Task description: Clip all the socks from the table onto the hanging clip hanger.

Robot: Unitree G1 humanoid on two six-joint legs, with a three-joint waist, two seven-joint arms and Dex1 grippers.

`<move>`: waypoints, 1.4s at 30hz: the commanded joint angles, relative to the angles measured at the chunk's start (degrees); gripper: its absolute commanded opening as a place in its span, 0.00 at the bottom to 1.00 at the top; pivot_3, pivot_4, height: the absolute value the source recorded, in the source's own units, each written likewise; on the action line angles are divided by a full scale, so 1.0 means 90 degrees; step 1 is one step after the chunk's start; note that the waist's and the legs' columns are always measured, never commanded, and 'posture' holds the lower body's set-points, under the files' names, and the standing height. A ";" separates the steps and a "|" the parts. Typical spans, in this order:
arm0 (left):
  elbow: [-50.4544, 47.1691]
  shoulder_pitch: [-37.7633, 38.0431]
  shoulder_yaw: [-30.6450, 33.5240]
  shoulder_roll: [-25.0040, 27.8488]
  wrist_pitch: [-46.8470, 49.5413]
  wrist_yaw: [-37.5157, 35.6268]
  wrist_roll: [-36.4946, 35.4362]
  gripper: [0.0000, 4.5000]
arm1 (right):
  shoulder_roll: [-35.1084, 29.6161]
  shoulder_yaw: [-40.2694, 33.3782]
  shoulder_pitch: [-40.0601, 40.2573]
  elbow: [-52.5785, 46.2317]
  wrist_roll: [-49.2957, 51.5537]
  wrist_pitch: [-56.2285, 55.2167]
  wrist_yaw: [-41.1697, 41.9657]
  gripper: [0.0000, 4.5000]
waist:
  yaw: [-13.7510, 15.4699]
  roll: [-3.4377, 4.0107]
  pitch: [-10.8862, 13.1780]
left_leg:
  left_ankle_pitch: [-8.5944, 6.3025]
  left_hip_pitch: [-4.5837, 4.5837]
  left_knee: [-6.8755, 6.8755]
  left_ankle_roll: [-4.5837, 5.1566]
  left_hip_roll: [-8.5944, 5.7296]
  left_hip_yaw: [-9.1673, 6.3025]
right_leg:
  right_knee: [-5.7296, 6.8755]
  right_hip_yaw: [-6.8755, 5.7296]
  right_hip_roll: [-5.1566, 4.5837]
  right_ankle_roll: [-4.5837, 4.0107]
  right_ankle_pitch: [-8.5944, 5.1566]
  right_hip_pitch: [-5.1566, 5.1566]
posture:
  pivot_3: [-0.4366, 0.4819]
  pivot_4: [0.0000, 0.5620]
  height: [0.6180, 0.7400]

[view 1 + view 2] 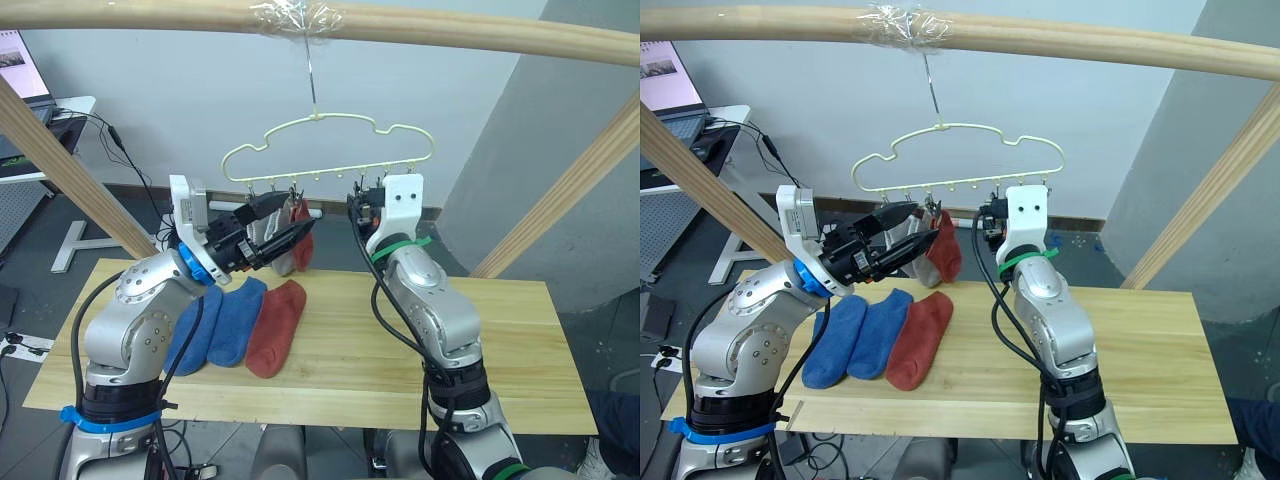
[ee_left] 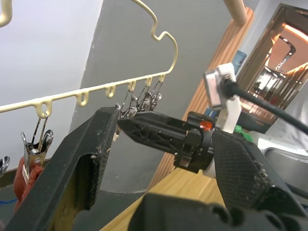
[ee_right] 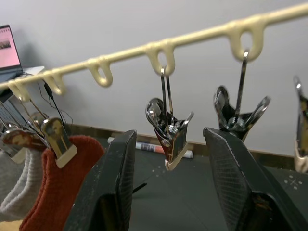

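On the table (image 1: 420, 370), close to the robot, three socks lie side by side: two blue socks (image 1: 222, 322) and one red sock (image 1: 276, 327), touching each other. Above them, the left gripper (image 1: 272, 236) is held up in the air, near the hanging socks. Its two black fingers (image 2: 82, 163) are apart and hold nothing. The right gripper (image 3: 175, 180) is lifted up to the clips, and its fingers are apart too, with an empty clip (image 3: 168, 130) between them. Farther back, the hanger (image 1: 330, 150) hangs by its hook from a round wooden rail (image 1: 450, 30). Two grey socks (image 1: 283, 245) and another red sock (image 1: 946, 250) hang from clips at its left end.
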 commanded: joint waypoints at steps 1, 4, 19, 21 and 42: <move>-0.0097 -0.0122 0.0231 0.0082 -0.0033 -0.0097 -0.0209 0.78 | 0.0314 -0.0040 -0.0505 0.0070 0.0070 -0.0280 0.0017 0.51 | 0.0000 0.0000 0.0000 | 0.0000 0.0000 0.0000 0.0000 0.0000 0.0000 | 0.0001 0.0000 0.0000 0.0000 0.0000 0.0000 | 0.75 0.37 1.00; -0.0069 -0.0121 0.0243 0.0071 -0.0045 -0.0118 -0.0202 0.78 | 0.0321 -0.0070 -0.0631 0.0219 0.0109 -0.0371 0.0045 0.51 | 0.0000 0.0000 0.0000 | 0.0000 0.0001 0.0001 0.0000 0.0000 0.0000 | 0.0003 0.0000 0.0000 0.0000 0.0000 0.0000 | 0.75 0.37 1.00; -0.0084 0.0015 0.0320 0.0027 -0.0163 -0.0206 -0.0210 0.78 | 0.0352 -0.0092 -0.0974 0.0681 0.0338 -0.0721 0.0174 0.51 | 0.0011 0.0000 0.0000 | 0.0000 0.0000 0.0000 0.0000 0.0000 0.0000 | 0.0003 -0.0001 0.0000 -0.0001 0.0000 0.0000 | 0.76 0.37 1.00; -0.0082 0.0032 0.0330 0.0019 -0.0175 -0.0214 -0.0203 0.78 | 0.0376 -0.0062 -0.0965 0.0684 0.0365 -0.0720 0.0151 0.51 | 0.0011 0.0000 0.0000 | 0.0000 0.0000 0.0000 0.0000 0.0000 -0.0001 | 0.0003 -0.0002 0.0000 -0.0001 0.0001 0.0000 | 0.77 0.37 1.00; -0.0112 0.0132 0.0360 0.0050 -0.0145 -0.0270 -0.0205 0.78 | 0.0246 0.0016 -0.0371 0.0012 0.0244 -0.0085 -0.0315 0.51 | 0.0011 0.0000 0.0000 | 0.0000 0.0000 0.0000 0.0000 0.0000 -0.0001 | 0.0003 -0.0001 0.0000 -0.0001 0.0000 -0.0001 | 0.75 0.39 1.00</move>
